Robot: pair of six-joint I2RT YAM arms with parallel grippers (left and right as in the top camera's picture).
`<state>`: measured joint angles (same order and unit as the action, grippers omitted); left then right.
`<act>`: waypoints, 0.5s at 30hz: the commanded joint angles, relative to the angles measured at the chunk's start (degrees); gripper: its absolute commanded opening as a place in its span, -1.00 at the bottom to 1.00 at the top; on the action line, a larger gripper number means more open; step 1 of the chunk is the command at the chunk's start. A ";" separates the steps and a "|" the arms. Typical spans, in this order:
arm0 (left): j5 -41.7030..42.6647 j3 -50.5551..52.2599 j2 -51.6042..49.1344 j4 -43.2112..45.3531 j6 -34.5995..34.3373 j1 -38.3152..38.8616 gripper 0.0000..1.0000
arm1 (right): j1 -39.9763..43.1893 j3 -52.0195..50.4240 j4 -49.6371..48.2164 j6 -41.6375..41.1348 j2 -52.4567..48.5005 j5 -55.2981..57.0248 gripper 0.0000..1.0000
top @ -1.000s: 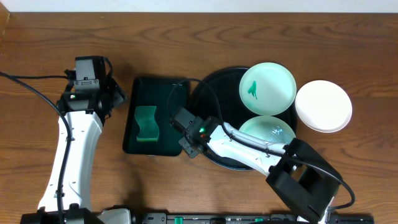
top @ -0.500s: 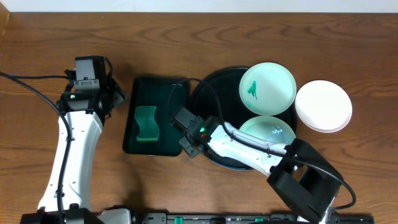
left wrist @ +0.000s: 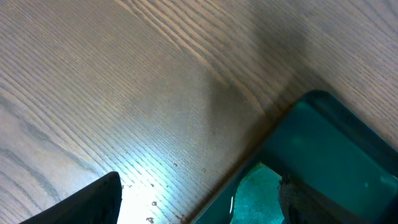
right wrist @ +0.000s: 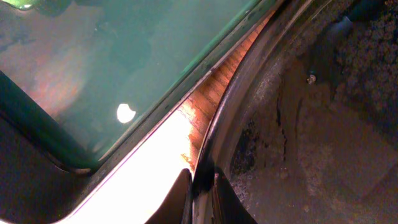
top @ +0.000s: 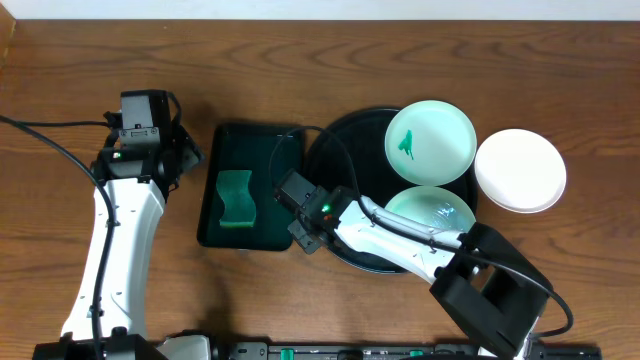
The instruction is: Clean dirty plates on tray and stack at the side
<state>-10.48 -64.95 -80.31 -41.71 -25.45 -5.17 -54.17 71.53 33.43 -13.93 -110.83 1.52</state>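
The round black tray (top: 358,168) holds two pale mint plates. The far one (top: 430,142) has a green smear in its middle. My right arm partly covers the near one (top: 432,212). A white plate (top: 520,170) lies on the table just right of the tray. My right gripper (top: 306,232) is shut on the tray's left rim; in the right wrist view the gripper (right wrist: 202,198) pinches the thin black rim (right wrist: 245,93) between its fingers. My left gripper (top: 180,158) hangs open over bare wood left of the green tray, and the left wrist view shows nothing in the gripper (left wrist: 199,208).
A rectangular dark green tray (top: 255,150) with a green sponge (top: 235,198) sits directly left of the black tray, a narrow strip of table (right wrist: 205,102) between them. The sponge (left wrist: 258,193) and green tray corner (left wrist: 336,143) appear in the left wrist view.
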 commanded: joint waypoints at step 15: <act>-0.52 -0.74 -0.22 -0.04 0.33 -0.24 0.61 | 4.20 11.04 15.32 1.92 7.41 0.42 -0.08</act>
<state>-10.48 -64.95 -80.31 -41.74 -25.45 -5.15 -52.97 77.91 45.52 -10.98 -109.14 -1.37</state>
